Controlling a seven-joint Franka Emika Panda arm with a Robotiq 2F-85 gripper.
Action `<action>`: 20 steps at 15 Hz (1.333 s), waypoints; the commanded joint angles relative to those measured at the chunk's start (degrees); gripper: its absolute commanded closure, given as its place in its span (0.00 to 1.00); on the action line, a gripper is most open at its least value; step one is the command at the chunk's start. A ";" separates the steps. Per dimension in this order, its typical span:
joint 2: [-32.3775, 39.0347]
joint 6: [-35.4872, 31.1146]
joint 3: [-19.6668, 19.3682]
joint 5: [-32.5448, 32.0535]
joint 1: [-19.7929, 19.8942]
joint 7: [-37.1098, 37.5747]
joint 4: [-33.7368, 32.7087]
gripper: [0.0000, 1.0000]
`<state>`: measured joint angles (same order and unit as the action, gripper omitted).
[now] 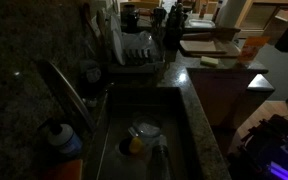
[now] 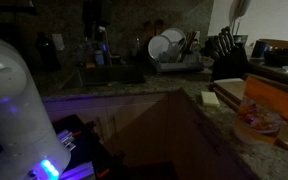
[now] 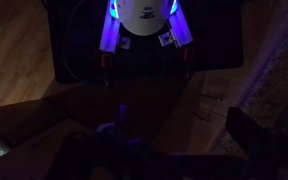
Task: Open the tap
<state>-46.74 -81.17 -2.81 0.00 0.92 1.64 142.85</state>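
The scene is very dark. The tap [image 1: 66, 92] is a long arched silver spout at the left of the sink [image 1: 189, 120], reaching over the basin. In an exterior view the tap area [image 2: 97, 52] is dim and hard to make out. My arm [image 2: 14, 100] is white with blue-violet lights and stays far from the sink, beside the counter. It also shows in an exterior view [image 1: 284, 150]. In the wrist view my gripper [image 3: 184, 135] faces the robot base and a wooden cabinet front. Its dark fingers stand apart with nothing between them.
A blue-labelled bottle [image 1: 62, 140] stands by the tap's base. Dishes [image 1: 141, 132] lie in the basin. A wire dish rack [image 1: 134, 50] with plates [image 2: 164, 45] stands behind the sink. A knife block [image 2: 229, 55], a sponge [image 2: 210, 98] and a board [image 2: 259, 95] are on the counter.
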 commanded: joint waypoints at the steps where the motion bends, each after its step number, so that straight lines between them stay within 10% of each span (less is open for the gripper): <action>1: 0.07 0.08 0.40 0.21 0.59 -0.36 -0.09 0.00; 5: 2.06 -1.81 2.75 1.82 -1.96 -0.86 1.48 0.00; 15: 5.16 -20.82 31.30 -1.99 -18.94 10.61 8.86 0.00; 17: 4.40 -28.72 32.15 -5.81 -18.69 13.40 10.32 0.00; 20: 6.34 -31.17 22.72 -1.69 -18.53 8.79 8.79 0.00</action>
<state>-42.47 -109.52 27.85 -3.97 -17.52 15.97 152.11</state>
